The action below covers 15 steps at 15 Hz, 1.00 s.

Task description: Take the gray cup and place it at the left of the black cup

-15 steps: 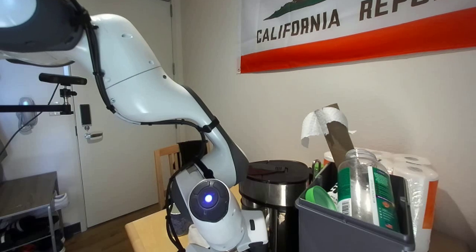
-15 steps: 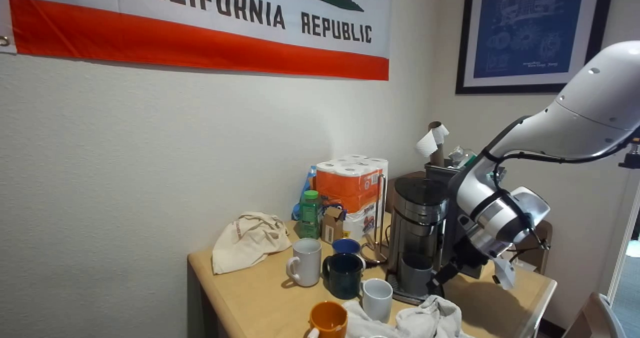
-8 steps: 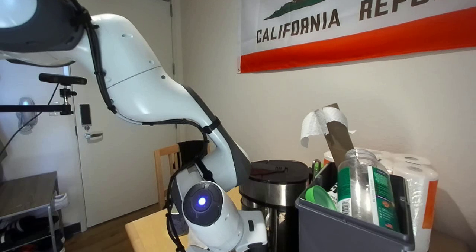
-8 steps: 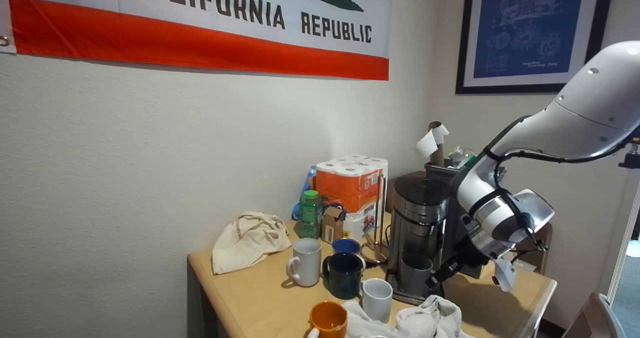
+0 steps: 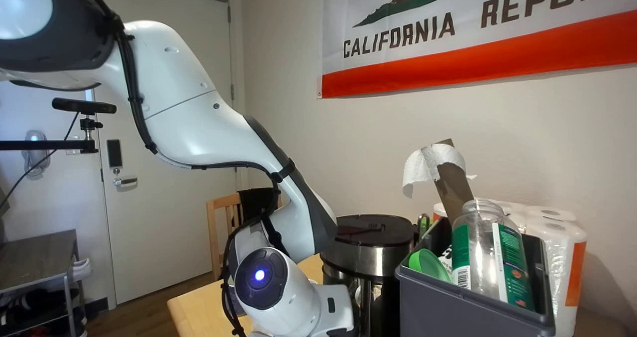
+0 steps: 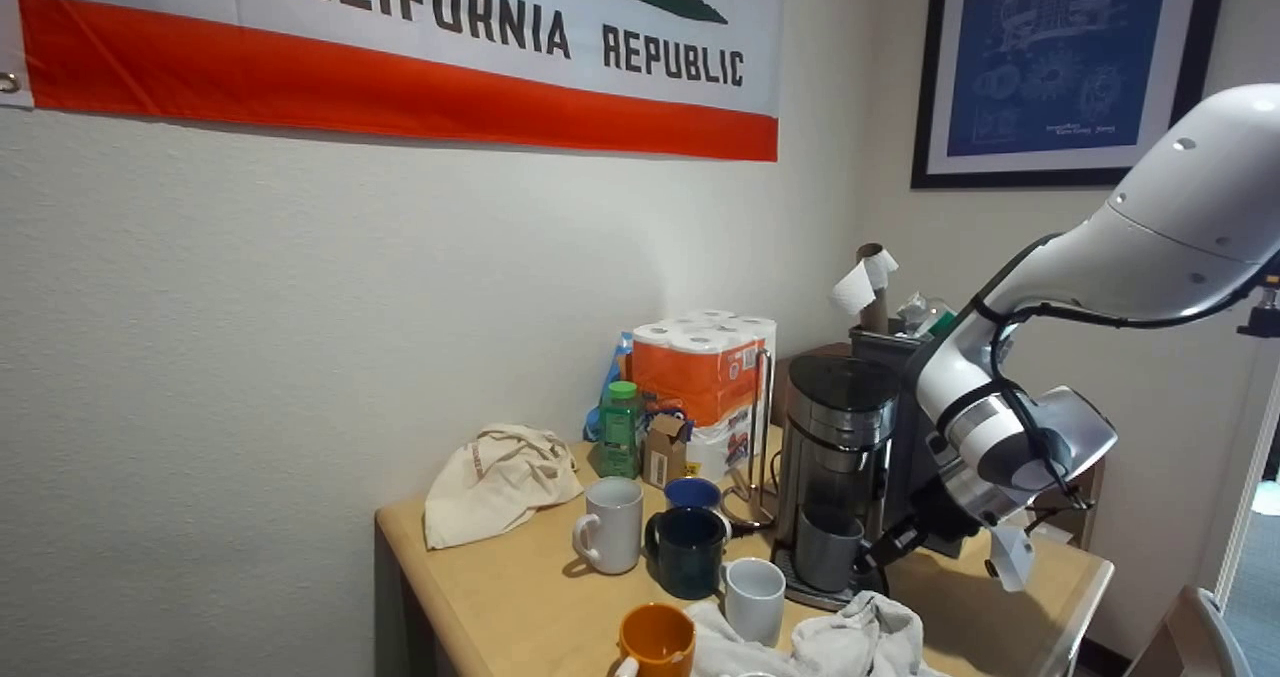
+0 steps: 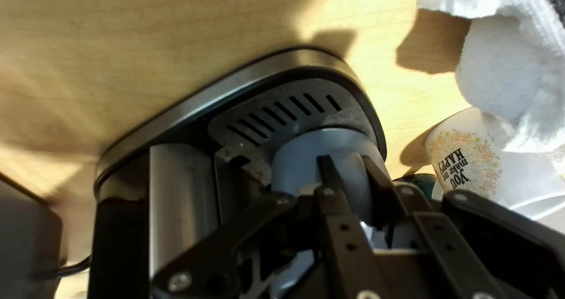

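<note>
Gripper [image 7: 345, 160] | fingers seemingly pinching gray cup [image 7: 302, 157] by handle [image 7: 354, 171] | over drip tray [image 7: 324, 87] | black cup [image 6: 688, 552] apart

Gray cup [image 7: 298, 162]: smooth, soft sheen. Black cup [image 6: 690, 554]: smooth, slight gloss. Orange mug [image 6: 656, 637]: glossy. Gripper [image 7: 345, 160]: dark, mostly matt, shiny metal screw heads. Coffee maker [image 6: 838, 435]: shiny metal band, glossy plastic-looking lid [image 5: 373, 230]; slotted drip tray [image 7: 291, 109] dull metallic, scuffed. Worktop [image 7: 132, 38]: smooth, wood-grained. Towel [image 6: 865, 642]: rumpled matt cloth. Bag [image 6: 500, 487]: creased matt cloth. Bin [image 5: 463, 309]: matt plastic. Jar [image 5: 482, 262]: clear, glossy; glass or plastic, cannot tell. Cardboard tube [image 5: 455, 190]: matt, torn paper [image 5: 420, 167] on it. Arm [image 5: 194, 108]: glossy smooth shell. Wall [image 6: 250, 357]: rough, matt.
</note>
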Each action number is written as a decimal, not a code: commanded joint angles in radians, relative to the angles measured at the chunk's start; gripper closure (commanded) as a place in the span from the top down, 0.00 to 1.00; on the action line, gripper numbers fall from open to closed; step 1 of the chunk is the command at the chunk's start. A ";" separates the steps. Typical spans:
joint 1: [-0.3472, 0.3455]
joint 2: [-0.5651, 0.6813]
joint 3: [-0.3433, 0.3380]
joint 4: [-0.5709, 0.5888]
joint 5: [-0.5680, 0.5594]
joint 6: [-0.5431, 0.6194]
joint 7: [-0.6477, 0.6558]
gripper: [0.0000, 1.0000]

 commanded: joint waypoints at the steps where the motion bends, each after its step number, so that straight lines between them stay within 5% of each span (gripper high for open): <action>1: 0.010 -0.018 -0.004 -0.008 0.045 0.035 -0.028 0.08; 6: 0.036 -0.072 0.006 -0.063 -0.151 0.101 0.208 0.07; 12: 0.094 -0.178 -0.008 -0.242 -0.632 0.183 0.717 0.07; 15: 0.218 -0.259 -0.136 -0.320 -0.906 0.129 0.971 0.07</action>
